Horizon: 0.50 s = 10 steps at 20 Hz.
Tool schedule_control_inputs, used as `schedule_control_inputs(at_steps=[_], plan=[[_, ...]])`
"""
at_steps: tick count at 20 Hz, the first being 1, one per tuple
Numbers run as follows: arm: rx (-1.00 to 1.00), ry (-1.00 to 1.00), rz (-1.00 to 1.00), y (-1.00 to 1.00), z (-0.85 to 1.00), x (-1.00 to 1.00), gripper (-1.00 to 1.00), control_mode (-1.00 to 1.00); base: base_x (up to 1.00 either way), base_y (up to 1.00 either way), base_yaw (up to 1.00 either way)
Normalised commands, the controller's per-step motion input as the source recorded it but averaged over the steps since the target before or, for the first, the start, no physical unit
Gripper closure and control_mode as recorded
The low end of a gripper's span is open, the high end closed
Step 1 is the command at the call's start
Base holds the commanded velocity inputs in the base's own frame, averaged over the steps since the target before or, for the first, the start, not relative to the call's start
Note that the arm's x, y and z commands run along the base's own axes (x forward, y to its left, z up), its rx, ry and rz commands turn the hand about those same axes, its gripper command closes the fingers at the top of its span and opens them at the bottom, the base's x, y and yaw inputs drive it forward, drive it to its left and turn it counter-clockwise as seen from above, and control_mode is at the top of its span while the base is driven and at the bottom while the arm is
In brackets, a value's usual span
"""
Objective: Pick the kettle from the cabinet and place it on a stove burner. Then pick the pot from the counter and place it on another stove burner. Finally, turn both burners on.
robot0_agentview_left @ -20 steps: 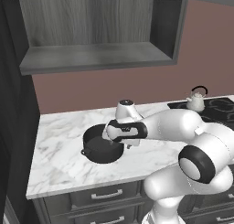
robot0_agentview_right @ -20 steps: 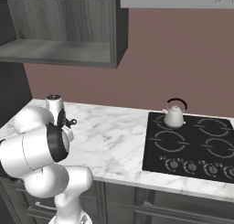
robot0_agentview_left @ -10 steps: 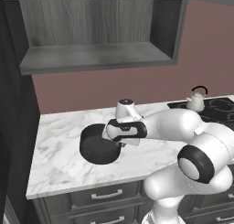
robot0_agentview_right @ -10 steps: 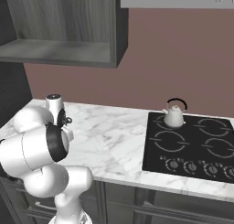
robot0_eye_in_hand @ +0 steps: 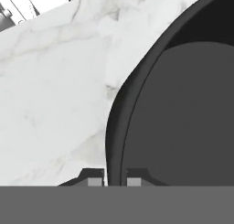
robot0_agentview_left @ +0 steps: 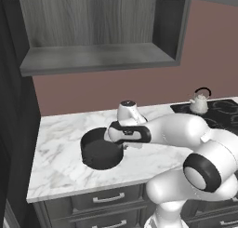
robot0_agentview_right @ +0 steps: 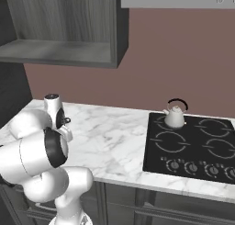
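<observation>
While the pot (robot0_agentview_left: pixel 100 150) sits on the counter (robot0_agentview_left: pixel 56 166) toward its front edge and left end, the gripper (robot0_eye_in_hand: pixel 114 176) is clamped on the pot's rim, one fingertip (robot0_eye_in_hand: pixel 94 178) outside the wall and the other inside, as the hand view shows. From the left base view the white arm reaches across the marble slab to the pot's right side. Well apart, the kettle (robot0_agentview_right: pixel 175 116) stands upright on the back left burner (robot0_agentview_right: pixel 174 120) of the black cooktop (robot0_agentview_right: pixel 193 148). Above, the cabinet (robot0_agentview_left: pixel 97 31) stands open.
</observation>
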Motion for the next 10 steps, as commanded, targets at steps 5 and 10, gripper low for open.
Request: schedule_control_inputs(at_steps=[5, 10], plan=[[-0.05, 0.00, -0.12, 0.00, 0.33, -0.28, 1.00, -1.00, 0.00, 0.00, 0.00], [-0.07, 0.00, -0.11, 0.00, 0.34, -0.25, 1.00, -1.00, 0.00, 0.00, 0.00]])
